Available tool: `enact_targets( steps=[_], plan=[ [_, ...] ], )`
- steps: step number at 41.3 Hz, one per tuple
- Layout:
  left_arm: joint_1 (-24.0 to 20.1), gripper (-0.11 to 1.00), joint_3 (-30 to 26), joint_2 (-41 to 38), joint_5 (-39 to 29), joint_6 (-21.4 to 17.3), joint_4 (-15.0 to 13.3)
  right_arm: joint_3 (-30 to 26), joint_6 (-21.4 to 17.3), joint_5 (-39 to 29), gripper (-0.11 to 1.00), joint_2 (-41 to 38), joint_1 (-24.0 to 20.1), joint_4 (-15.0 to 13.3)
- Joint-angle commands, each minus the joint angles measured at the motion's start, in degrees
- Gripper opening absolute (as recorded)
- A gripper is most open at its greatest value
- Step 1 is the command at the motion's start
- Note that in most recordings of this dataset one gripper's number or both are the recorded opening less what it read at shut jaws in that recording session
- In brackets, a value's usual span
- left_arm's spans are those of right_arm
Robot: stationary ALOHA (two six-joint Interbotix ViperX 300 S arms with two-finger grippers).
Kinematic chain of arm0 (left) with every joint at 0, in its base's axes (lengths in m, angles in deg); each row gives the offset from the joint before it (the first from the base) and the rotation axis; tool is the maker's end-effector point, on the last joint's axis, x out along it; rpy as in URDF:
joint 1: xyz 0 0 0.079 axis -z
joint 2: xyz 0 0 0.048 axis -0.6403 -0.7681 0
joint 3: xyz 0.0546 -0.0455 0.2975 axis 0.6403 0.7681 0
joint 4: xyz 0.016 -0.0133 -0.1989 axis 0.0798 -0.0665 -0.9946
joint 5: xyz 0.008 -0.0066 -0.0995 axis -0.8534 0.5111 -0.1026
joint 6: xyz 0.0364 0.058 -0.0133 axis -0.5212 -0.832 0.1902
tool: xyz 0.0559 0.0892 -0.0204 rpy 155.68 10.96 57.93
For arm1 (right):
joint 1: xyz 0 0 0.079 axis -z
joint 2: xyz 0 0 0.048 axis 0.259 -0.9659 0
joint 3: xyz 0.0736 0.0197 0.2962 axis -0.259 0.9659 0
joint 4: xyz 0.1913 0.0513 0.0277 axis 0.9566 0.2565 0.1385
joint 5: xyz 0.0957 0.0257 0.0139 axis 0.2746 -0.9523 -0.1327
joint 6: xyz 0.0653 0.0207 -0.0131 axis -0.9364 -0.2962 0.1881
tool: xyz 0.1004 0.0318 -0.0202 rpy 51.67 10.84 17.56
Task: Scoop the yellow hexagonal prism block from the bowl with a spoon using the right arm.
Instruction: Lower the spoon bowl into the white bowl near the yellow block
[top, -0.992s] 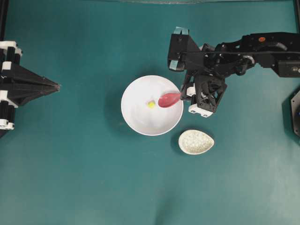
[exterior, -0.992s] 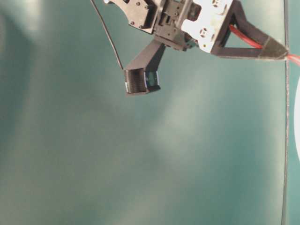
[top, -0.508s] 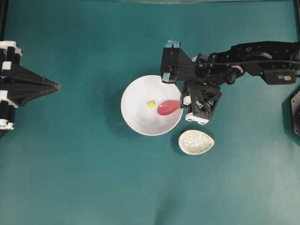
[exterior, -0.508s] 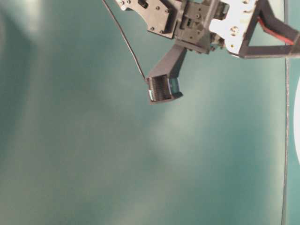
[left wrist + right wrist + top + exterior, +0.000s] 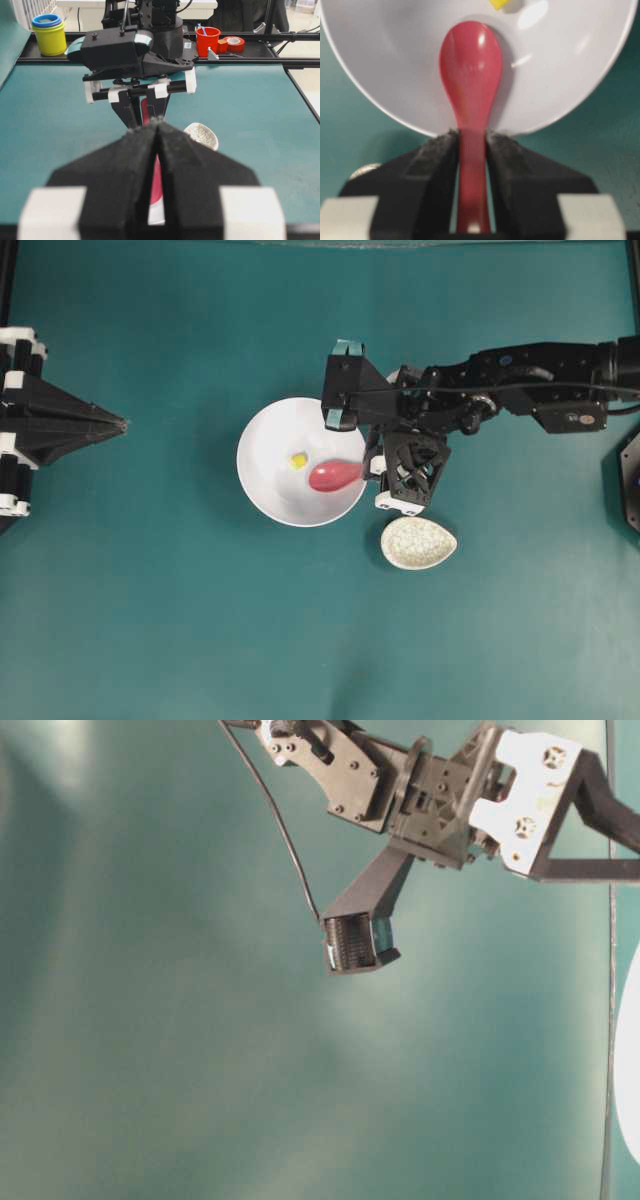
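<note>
Desk: the desk (image 5: 150, 620) is covered edge to edge in plain teal green; dark rails run along its left and right sides in the overhead view.
Room: in the left wrist view, a black shelf behind the desk carries a yellow cup with a blue rim (image 5: 48, 34) at upper left, a red cup (image 5: 208, 40) and a roll of red tape (image 5: 233, 43) at upper right.
Bowl: the bowl (image 5: 265, 490), round and white, sits just left of the frame's centre in the overhead view.
Speckled dish: a small off-white oval dish (image 5: 418, 542) lies to the lower right of the bowl, near it but apart.
Block: the yellow hexagonal prism block (image 5: 298, 459) lies inside the bowl, just beside the tip of the spoon's scoop on its upper-left side; whether they touch cannot be told.
Spoon: the spoon (image 5: 334, 475) reaches over the bowl's right rim, its scoop inside the bowl, handle pointing right.
Right arm: the right arm (image 5: 520, 385) stretches in from the right edge towards the centre, wrist angled down over the bowl's right rim.
Right gripper: the right gripper (image 5: 471, 150) is clamped on the spoon's handle, a jaw on each side.
Left gripper: the left gripper (image 5: 118, 424) rests at the left edge, well apart from the bowl, pointing right, its jaws pressed together.
</note>
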Motion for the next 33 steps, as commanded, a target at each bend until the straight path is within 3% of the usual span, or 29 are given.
enact_targets(
  steps=[1, 33],
  plan=[
    [-0.1, 0.0, -1.3, -0.4, 0.4, -0.1, 0.1, -1.2, 0.1, -0.4, 0.26, 0.8, -0.2, -0.1],
    [-0.1, 0.0, -1.3, -0.4, 0.3, -0.1, 0.1, -1.1, -0.2, -4.4, 0.26, 9.6, -0.2, -1.6]
  ],
)
